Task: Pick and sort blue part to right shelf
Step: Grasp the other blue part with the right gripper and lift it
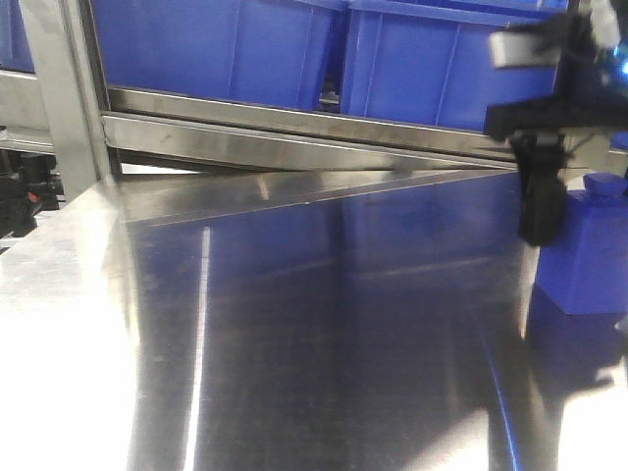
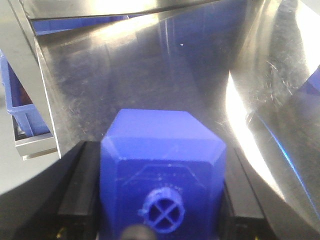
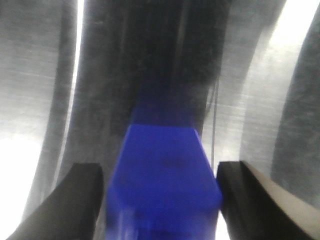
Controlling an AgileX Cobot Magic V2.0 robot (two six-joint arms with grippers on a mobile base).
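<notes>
Find the right-hand blue part [image 1: 579,250] standing on the steel desk [image 1: 294,324] at the far right of the front view. Note the right end effector [image 3: 159,170] straddling it, fingers apart and close to both flanks. Cannot tell through the wrist-view blur whether clamped. Risk there: closing off-centre and shoving the part across slick steel, or tipping it.

Note too the left-hand blue part [image 2: 162,175] (cross-marked stud facing the camera), pinched in the left end effector [image 2: 161,147] with fingers tight on its smooth sides. Likely to slip or twist under a jerky carry.

Beyond, mind the front rail of the right shelf [image 1: 294,128], set between desk and blue tote bins [image 1: 216,49]. Easy to clip on a low approach, dropping a part short of a bin.
</notes>
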